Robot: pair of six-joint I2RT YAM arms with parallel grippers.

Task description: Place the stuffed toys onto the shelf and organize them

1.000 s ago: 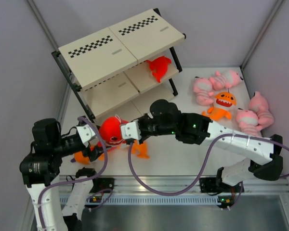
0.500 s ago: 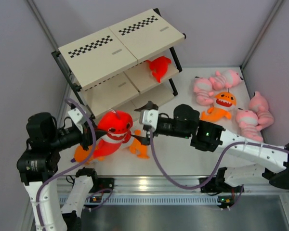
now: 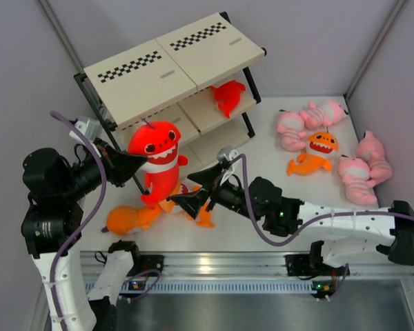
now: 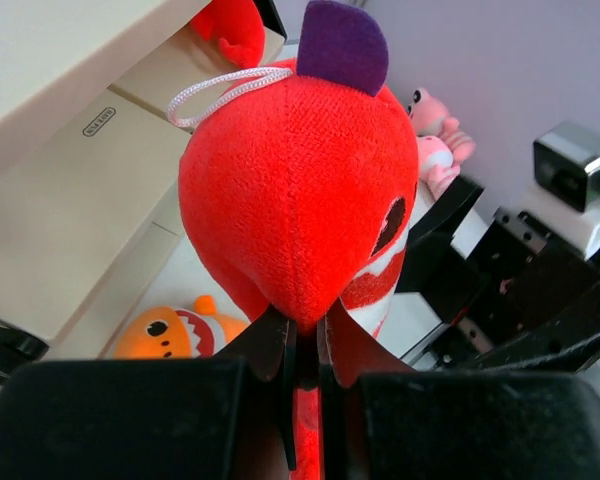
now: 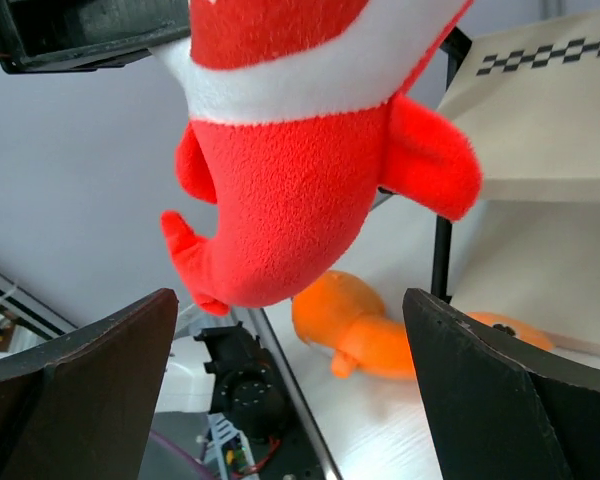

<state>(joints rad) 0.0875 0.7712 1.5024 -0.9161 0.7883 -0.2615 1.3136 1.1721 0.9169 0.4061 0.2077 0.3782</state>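
Observation:
My left gripper (image 3: 139, 164) is shut on the head of a red shark (image 3: 157, 157) and holds it in the air, tail down, in front of the shelf (image 3: 172, 65). In the left wrist view the jaws (image 4: 307, 345) pinch the red plush (image 4: 300, 180). My right gripper (image 3: 193, 189) stands wide open just below the hanging shark (image 5: 300, 180), apart from it. Two orange sharks (image 3: 127, 217) (image 3: 199, 210) lie on the table beneath. A second red shark (image 3: 228, 96) sits on the shelf's middle board.
At the right of the table lie an orange shark (image 3: 316, 153) and several pink plush animals (image 3: 290, 127) (image 3: 359, 176). The shelf stands tilted at the back left, its black frame post (image 5: 440, 260) close to the held shark.
My right gripper has let go of the red shark and opened. My left gripper has shut on the shark and lifted it up toward the shelf.

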